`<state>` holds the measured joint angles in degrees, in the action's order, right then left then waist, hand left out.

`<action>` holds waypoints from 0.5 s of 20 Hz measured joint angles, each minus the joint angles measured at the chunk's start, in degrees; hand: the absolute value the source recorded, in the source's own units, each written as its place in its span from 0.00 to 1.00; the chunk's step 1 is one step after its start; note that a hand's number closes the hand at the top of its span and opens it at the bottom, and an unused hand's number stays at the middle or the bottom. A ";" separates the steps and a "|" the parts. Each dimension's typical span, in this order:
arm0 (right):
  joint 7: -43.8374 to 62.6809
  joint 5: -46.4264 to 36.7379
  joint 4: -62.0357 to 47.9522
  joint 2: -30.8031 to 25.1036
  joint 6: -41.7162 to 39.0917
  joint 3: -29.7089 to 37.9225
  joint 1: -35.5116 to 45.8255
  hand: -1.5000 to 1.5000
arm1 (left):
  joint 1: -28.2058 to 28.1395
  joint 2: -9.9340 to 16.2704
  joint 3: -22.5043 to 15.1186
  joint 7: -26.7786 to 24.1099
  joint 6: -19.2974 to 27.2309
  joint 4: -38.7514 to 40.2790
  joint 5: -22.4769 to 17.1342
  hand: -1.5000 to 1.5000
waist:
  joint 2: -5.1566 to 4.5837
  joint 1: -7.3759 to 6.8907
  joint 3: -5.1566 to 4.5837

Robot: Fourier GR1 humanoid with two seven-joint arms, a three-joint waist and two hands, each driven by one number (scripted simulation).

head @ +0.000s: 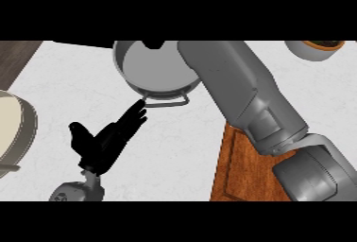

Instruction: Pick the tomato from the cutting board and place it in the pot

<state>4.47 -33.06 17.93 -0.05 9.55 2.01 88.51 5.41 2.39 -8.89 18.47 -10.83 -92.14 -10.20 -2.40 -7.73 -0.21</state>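
- I see the pot (155, 66) at about twelve o'clock on the white counter (174, 142), grey, with a wire handle on its near rim.
- My right forearm (241, 90) runs from the lower right, around five o'clock, up to the pot's far rim at twelve; it crosses over the pot's right side.
- Of my right hand (155, 44) only a dark sliver shows at the pot's top edge, cut by the view's border, so I cannot tell how it is set.
- The tomato does not show anywhere I can see; whether it is in the hidden hand or under the arm, I cannot tell.
- The cutting board (241, 175), brown wood, lies at about five o'clock, mostly covered by my right arm.
- My left hand (105, 139) sits at about eight o'clock, fingers straight and spread, holding nothing; its fingertips (140, 109) point to one o'clock and end just beside the pot's handle.
- A cream round dish (17, 127) is cut by the view's edge at nine o'clock.
- A small white plant pot with dark contents stands at two o'clock.
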 measured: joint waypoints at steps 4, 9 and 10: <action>-0.94 1.63 -3.52 0.04 0.40 -0.62 0.56 1.00 | 1.28 -0.53 -1.07 0.62 0.10 -0.06 0.68 0.50 | -0.29 -1.49 -0.03; -1.74 7.06 -5.91 0.04 1.45 3.05 -0.58 0.00 | 2.07 -0.83 -1.91 1.03 -0.47 0.03 0.66 0.50 | -0.80 -3.00 0.01; -2.21 8.65 -6.09 0.05 1.38 4.23 -0.85 0.00 | 2.15 -0.88 -1.92 1.04 -0.60 0.11 0.51 0.50 | -0.88 -3.29 0.02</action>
<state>2.26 -24.42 11.84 -0.01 10.93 6.24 87.66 7.56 1.50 -10.82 19.51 -11.43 -92.04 -9.69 -3.28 -11.03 -0.19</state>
